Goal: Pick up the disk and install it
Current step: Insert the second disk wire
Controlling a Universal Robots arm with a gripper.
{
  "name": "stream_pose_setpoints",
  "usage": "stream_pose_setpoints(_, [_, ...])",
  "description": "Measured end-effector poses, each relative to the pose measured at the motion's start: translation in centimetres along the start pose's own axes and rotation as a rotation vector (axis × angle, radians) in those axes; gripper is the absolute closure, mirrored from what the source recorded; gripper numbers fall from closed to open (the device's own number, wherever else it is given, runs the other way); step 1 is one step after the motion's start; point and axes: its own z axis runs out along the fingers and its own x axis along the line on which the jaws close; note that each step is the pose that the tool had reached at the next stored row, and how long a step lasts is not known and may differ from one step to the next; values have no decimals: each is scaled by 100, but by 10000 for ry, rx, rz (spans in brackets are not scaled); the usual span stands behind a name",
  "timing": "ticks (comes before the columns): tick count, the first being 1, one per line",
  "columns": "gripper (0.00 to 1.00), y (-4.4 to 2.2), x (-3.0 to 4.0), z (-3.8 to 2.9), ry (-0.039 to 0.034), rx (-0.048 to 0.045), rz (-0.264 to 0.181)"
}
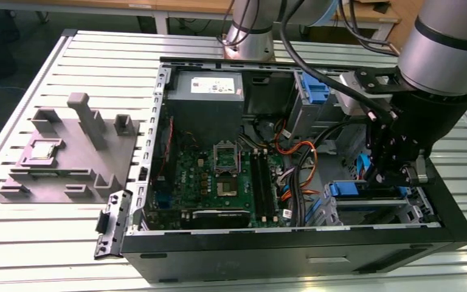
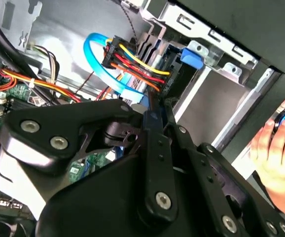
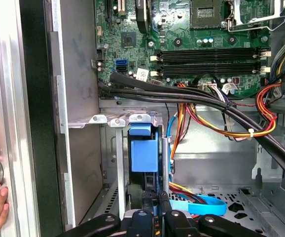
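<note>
Disk edge-up in the drive bay — gripper clamped on its near edge

Slatted metal tabletop, open computer case lying on it, grey fixture block beside the case

disk in drive bay, inside case
</note>
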Motion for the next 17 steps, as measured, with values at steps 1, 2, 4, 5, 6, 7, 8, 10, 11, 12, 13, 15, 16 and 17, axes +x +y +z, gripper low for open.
stream_pose_setpoints(1, [84,1,3,8,-6,-1,1])
stream_pose_setpoints(2, [84,1,5,11,-8,-1,1])
stream_pose_setpoints(4, [84,1,5,14,-13,-1,2])
stream_pose_setpoints(5, [84,2,6,14,-15,-1,2])
stream_pose_setpoints(6, [84,1,6,14,-15,-1,2])
stream_pose_setpoints(7, [84,1,6,14,-15,-1,2])
stream_pose_setpoints(8, [84,2,6,15,-17,-1,2])
stream_pose_setpoints(10, [83,1,7,13,-22,-1,3])
stream_pose_setpoints(11, [76,0,8,0,-22,-1,3])
stream_pose_setpoints(12, [76,-3,9,-20,-25,-1,2])
stream_pose_setpoints(13, [76,-6,12,-46,-23,-2,3])
stream_pose_setpoints(15, [76,-11,15,-93,-28,-4,3])
stream_pose_setpoints(16, [76,-14,18,-119,-28,-6,3])
stream_pose_setpoints(17, [76,-17,20,-147,-30,-9,3])
